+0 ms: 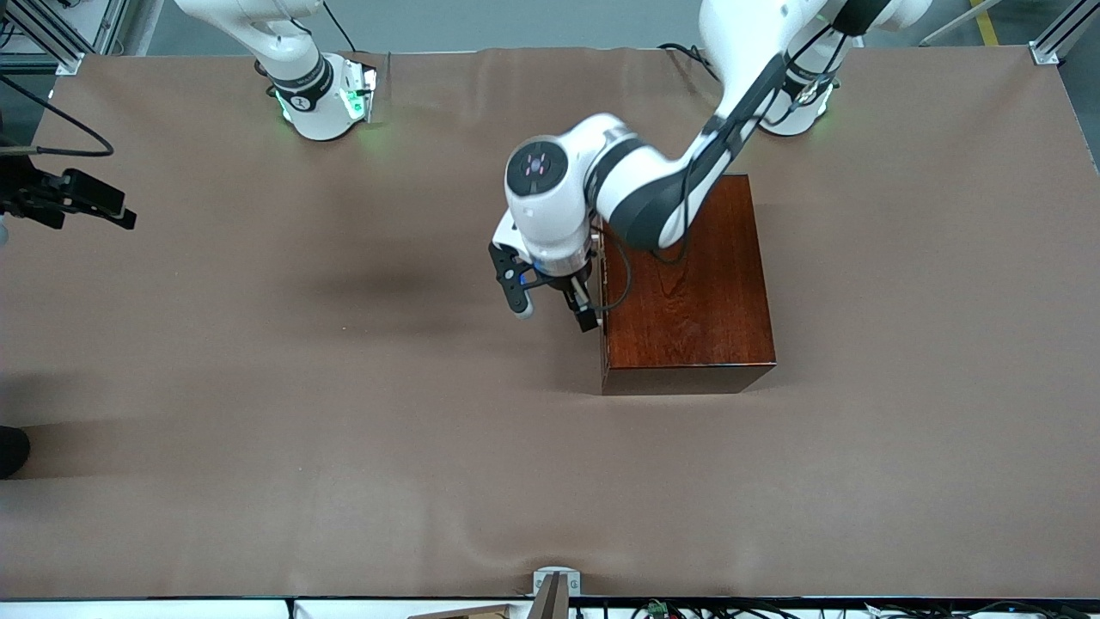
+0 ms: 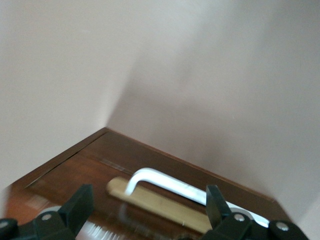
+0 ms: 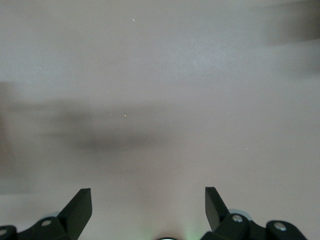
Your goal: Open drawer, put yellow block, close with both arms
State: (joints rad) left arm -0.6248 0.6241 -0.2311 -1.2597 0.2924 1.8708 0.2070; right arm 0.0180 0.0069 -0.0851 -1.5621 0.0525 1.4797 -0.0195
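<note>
The dark reddish-brown box (image 1: 687, 284) stands near the left arm's base. Its drawer (image 2: 95, 167) is pushed in, with its front facing the right arm's end of the table. The white bar handle (image 2: 170, 182) sits on a light-wood plate on that front. My left gripper (image 1: 554, 305) (image 2: 149, 192) hangs open just in front of the drawer. Its fingers (image 2: 82, 200) are spread wide and are not closed on the handle. My right gripper (image 3: 148, 195) is open over bare table and is at the edge of the front view. The yellow block is out of view.
A brown cloth covers the table (image 1: 344, 430). My right gripper juts in at the edge at the right arm's end. A small metal bracket (image 1: 556, 585) sits at the table edge nearest the front camera.
</note>
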